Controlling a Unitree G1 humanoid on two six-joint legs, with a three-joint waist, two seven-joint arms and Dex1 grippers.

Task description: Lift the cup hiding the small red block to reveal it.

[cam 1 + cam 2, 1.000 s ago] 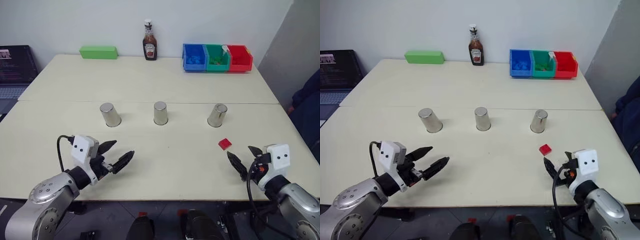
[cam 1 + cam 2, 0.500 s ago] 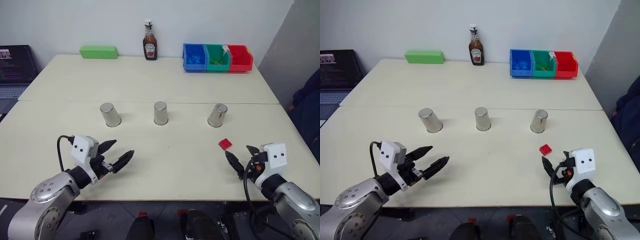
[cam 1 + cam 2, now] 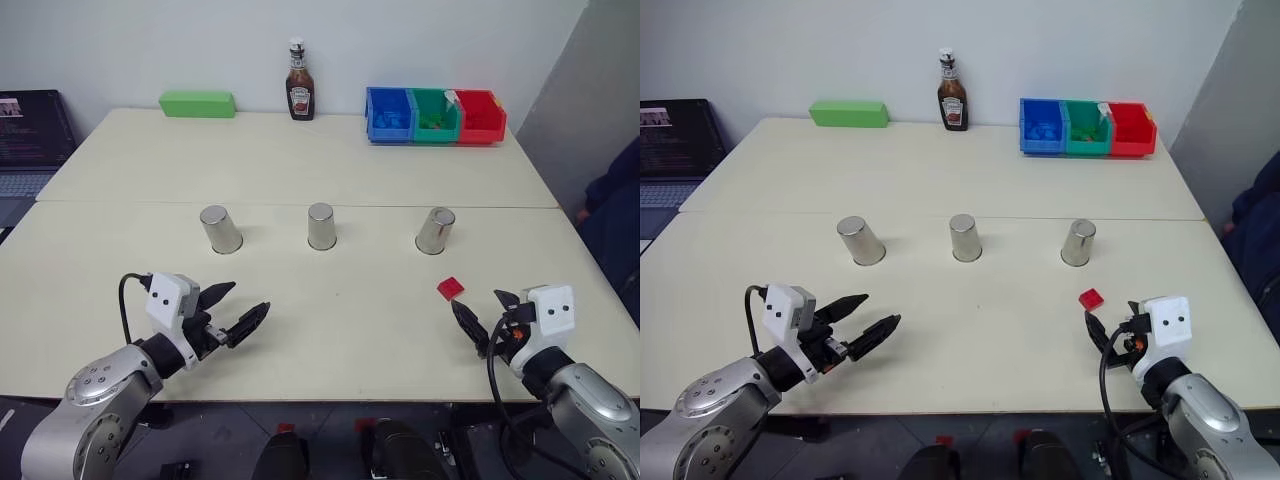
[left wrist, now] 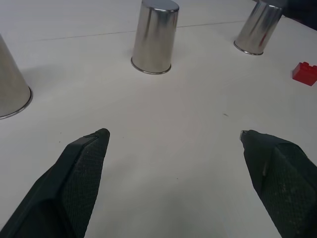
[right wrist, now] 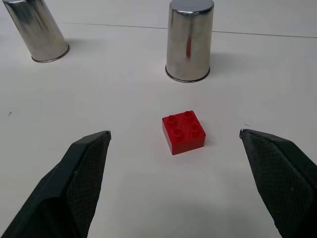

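Three shiny silver cups stand upside down in a row across the table: the left cup point(image 3: 220, 229), the middle cup point(image 3: 321, 226) and the right cup point(image 3: 435, 230). The small red block point(image 3: 450, 288) lies uncovered on the table just in front of the right cup point(image 5: 189, 40), apart from it. My right gripper point(image 3: 477, 302) is open, low over the table, a short way in front of the block point(image 5: 184, 131), which sits between the lines of its fingers. My left gripper point(image 3: 248, 298) is open and empty, in front of the left and middle cups.
At the back stand a ketchup bottle point(image 3: 299, 82), a green box point(image 3: 197, 104) and blue, green and red bins point(image 3: 435, 115). A laptop point(image 3: 30, 140) sits off the table's left side. A dark blue shape point(image 3: 615, 215) is at the right edge.
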